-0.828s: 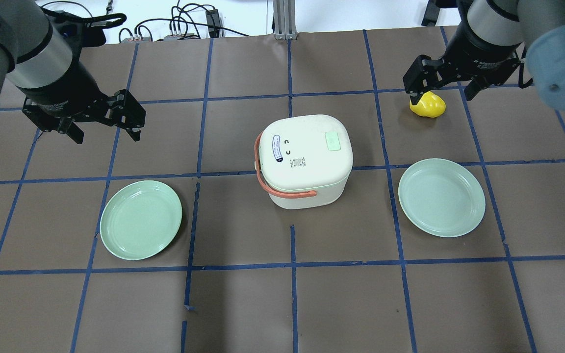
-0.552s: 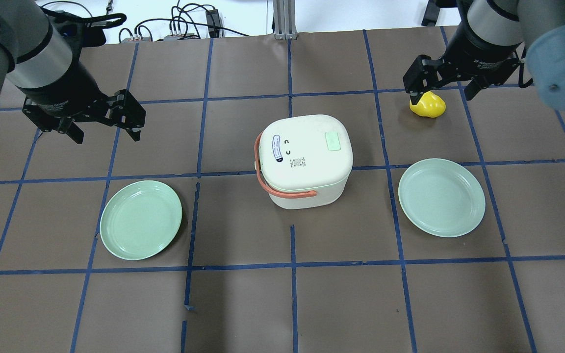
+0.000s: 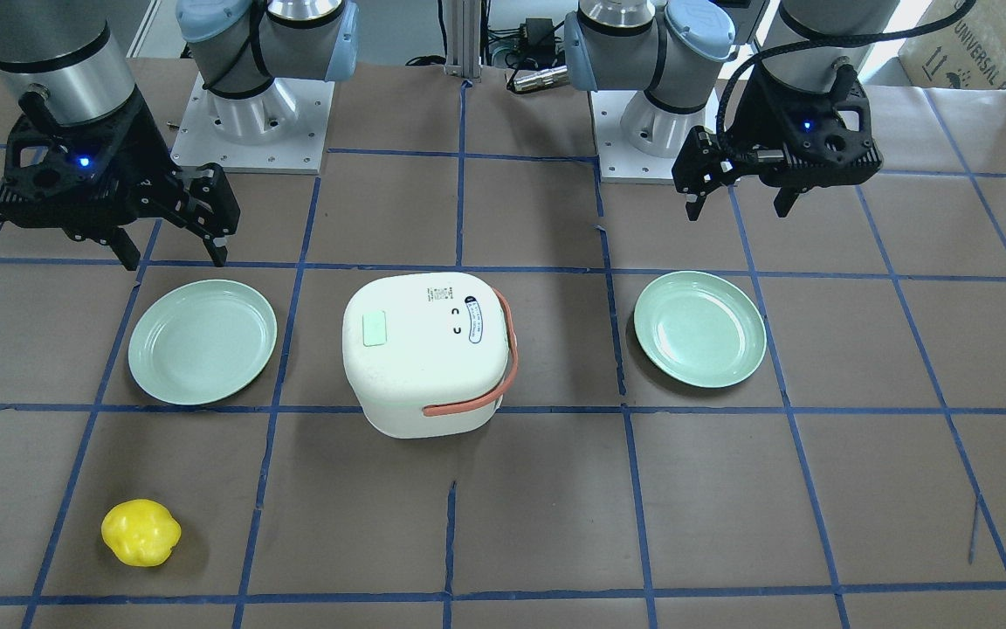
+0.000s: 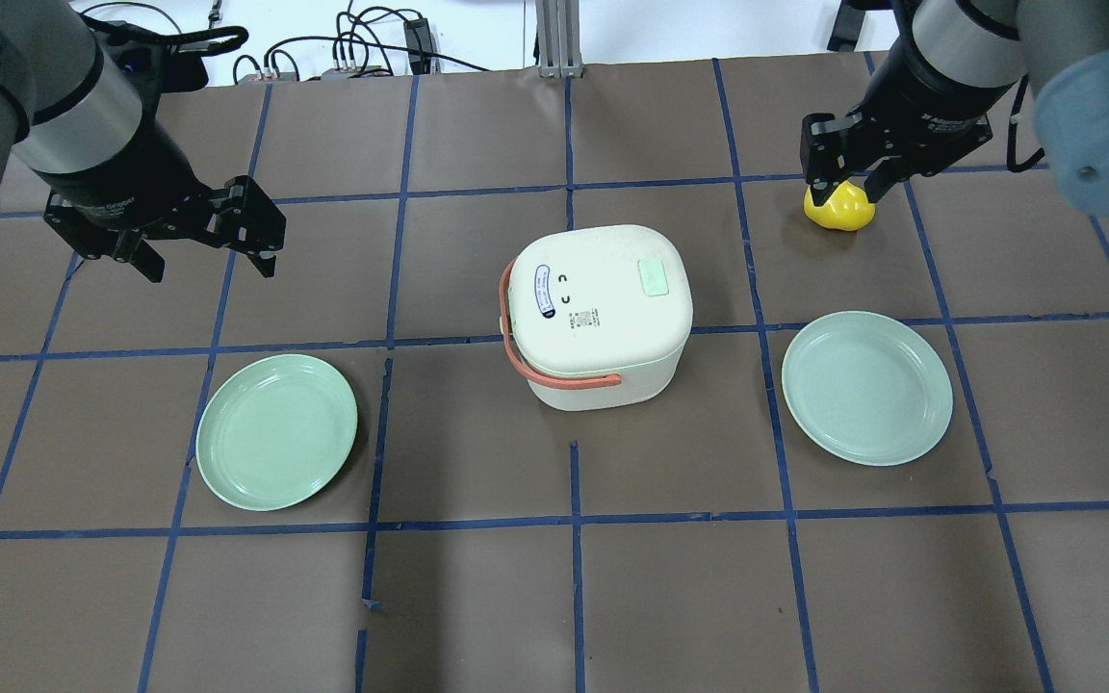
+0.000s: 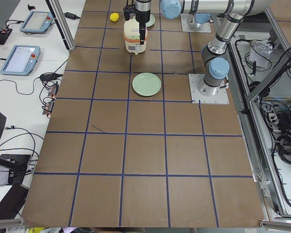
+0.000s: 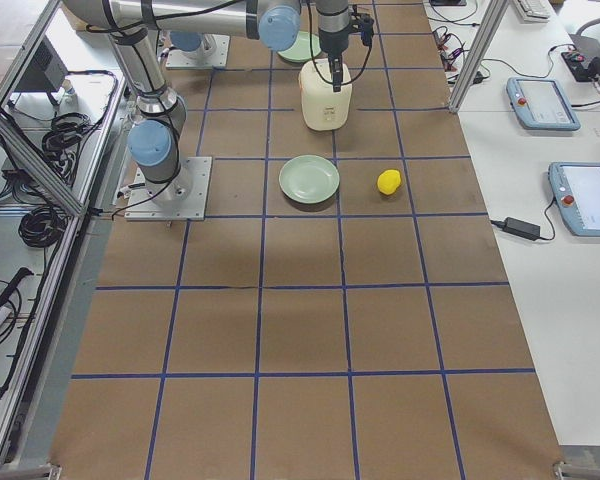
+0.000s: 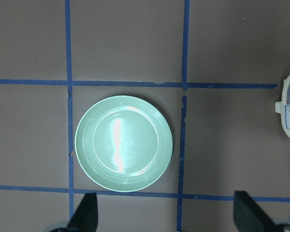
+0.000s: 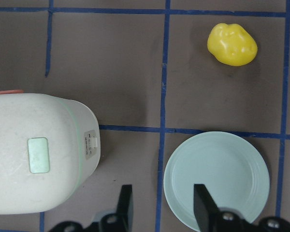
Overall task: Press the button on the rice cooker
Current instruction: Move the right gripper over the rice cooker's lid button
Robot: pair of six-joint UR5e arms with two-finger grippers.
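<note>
The rice cooker [image 4: 596,318] stands upright, its green button [image 4: 653,277] untouched. The left gripper [image 4: 210,268] is spread wide. The right gripper [image 8: 163,198] is partly spread. Both are empty and well apart from the cooker.

Cream rice cooker [image 4: 603,339], mint-green button [image 4: 653,278]

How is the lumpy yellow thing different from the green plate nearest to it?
The lumpy yellow thing is bright yellow; the green plate is pale green. The yellow thing is a bumpy, rounded blob, while the plate is flat, smooth and round with a raised rim. The yellow thing is also smaller across than the plate. Both lie on the brown table, on the same side of the rice cooker, and neither is being held.
</note>
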